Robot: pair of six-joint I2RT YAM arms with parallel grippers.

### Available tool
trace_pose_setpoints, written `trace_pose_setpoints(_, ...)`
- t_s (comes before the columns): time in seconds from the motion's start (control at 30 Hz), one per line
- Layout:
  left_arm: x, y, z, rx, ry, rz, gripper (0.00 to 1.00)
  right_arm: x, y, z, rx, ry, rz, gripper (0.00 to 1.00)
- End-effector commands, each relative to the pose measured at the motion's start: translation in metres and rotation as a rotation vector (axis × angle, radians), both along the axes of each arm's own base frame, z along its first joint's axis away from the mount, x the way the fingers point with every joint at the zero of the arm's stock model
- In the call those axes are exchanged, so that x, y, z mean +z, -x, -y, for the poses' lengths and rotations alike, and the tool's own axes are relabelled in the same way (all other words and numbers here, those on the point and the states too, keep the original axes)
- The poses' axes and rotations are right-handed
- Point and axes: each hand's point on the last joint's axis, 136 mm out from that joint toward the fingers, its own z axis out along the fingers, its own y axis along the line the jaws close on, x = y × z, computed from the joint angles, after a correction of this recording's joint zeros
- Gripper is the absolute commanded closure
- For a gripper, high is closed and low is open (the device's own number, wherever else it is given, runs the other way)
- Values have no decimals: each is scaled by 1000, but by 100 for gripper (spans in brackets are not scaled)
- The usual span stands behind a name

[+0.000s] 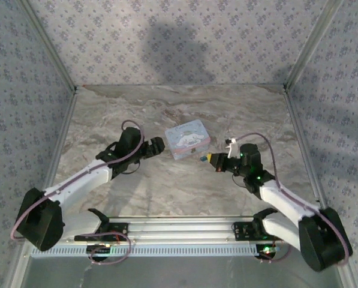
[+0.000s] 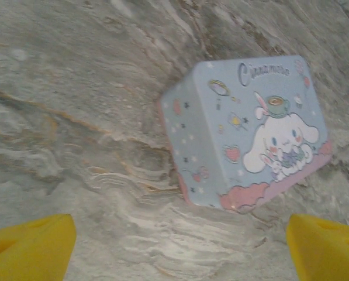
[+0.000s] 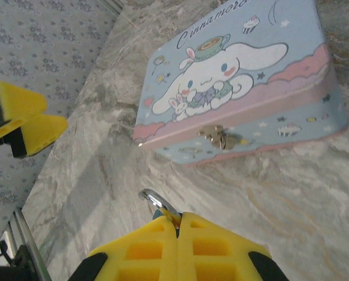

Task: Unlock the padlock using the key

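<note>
1. The padlock (image 3: 158, 202) is being pinched between the closed pads of the right gripper (image 3: 178, 227). It is near the latch side of the box (image 3: 232, 76) and apart from it. A silvery loop and a sliver of blue are being left showing past the yellow foam.
2. The left gripper (image 2: 179, 249) is being held wide open with nothing in it, on the opposite side of the box. The box is resting on the marble-patterned table (image 2: 75, 117).
3. The step in hand is judged to be carrying the lock away from the box to put it down on the table. The padlock is best being held steady on the way; which end has the keyhole cannot be told. So small a piece is likely to twist if the pinch is being loosened.
4. "Cinnamoro…" is being read in script on the lid, above a white cartoon dog; the last letters are being cut off. A small brass latch (image 3: 218, 137) is being shown on the front wall.
</note>
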Motion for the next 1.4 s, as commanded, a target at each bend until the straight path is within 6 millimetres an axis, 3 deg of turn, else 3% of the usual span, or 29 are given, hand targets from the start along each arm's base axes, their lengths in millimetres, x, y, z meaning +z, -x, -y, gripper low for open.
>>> trace_pose_setpoints(0.0,-1,4,-14,22,-33,11,7,-33,34,16,-6,100,-149,100)
trace_pose_setpoints(0.17,-2,5,-15,22,-36,7,7,-44,59,20,-2,92,-237,100)
trace_pose_setpoints(0.33,-4,4,-16,23,-43,3,7,-66,79,16,18,111,-339,100)
trace_pose_setpoints(0.57,-5,6,-17,22,-51,-8,7,-93,87,15,37,158,-412,100)
trace_pose_setpoints(0.83,-8,4,-12,13,-44,-24,7,-107,73,9,37,178,-426,100)
trace_pose_setpoints(1.03,-4,3,-9,6,-30,-23,6,-106,63,6,33,188,-418,86)
trace_pose_setpoints(1.2,3,0,-7,-2,-3,-4,6,-92,47,11,-8,218,-349,74)
trace_pose_setpoints(1.37,13,-5,-4,-19,87,14,3,-64,22,24,-61,258,-232,62)
